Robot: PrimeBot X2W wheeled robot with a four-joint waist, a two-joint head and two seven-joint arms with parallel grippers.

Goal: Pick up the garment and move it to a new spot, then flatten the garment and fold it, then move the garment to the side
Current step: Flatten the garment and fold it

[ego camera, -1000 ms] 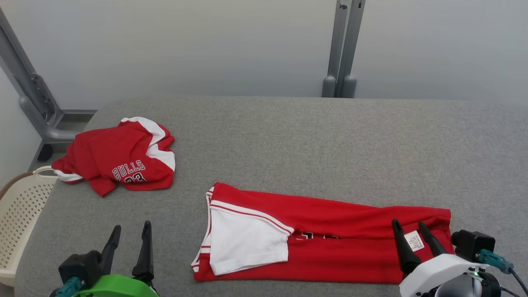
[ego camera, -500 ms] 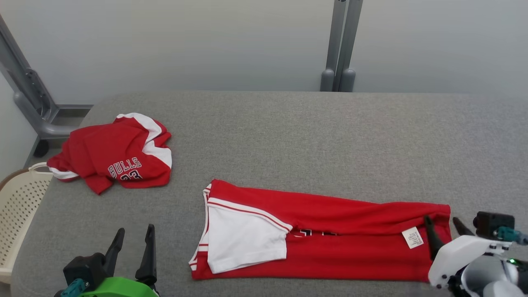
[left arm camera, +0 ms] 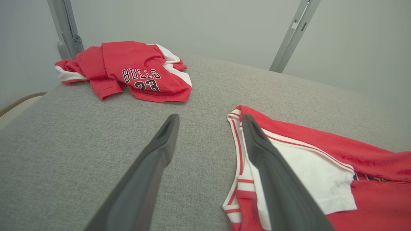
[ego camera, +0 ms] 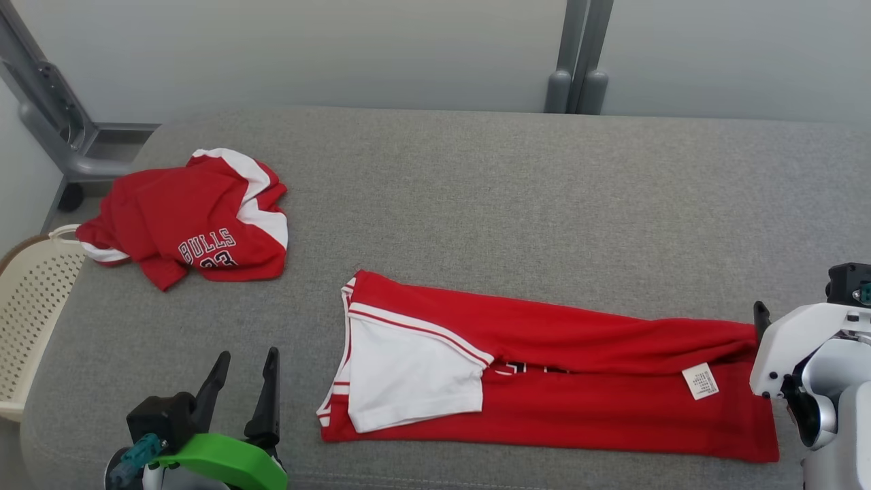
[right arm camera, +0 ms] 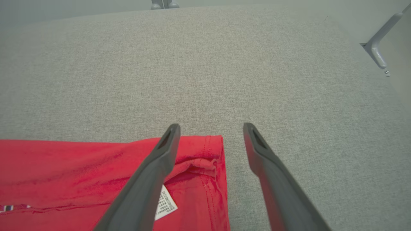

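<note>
- The garment (ego camera: 578, 381), red with a white panel (ego camera: 408, 381) at one end, lies folded into a long flat strip beside the near edge of the bench (ego camera: 476, 190). It runs from about the middle of that edge toward the right end.
- The right claw (right arm camera: 211, 126) stands at the strip's right end, its two fingers spread wide with nothing between them.
- In the right wrist view one finger crosses the hemmed corner of the garment (right arm camera: 80, 166), above the small white label (right arm camera: 165, 205). The other finger is over bare bench just past the hem. Whether either tip touches the cloth cannot be told.
- In the head view the white body of that claw sits just beside the garment's far right corner, with one dark fingertip showing at the hem.
- The left claw (ego camera: 249, 354) is near the bench's near edge, left of the strip, fingers wide apart and gripping nothing.
- In the left wrist view one finger overlaps the striped trim at the garment's (left arm camera: 369, 160) white-panelled end, while the other is over bare bench.
- A second red jersey (ego camera: 197, 231), crumpled, with BULLS 23 printed on it, lies toward the far left corner, well apart from both claws.
- A cream basket (ego camera: 30, 327) stands off the bench's left edge.
</note>
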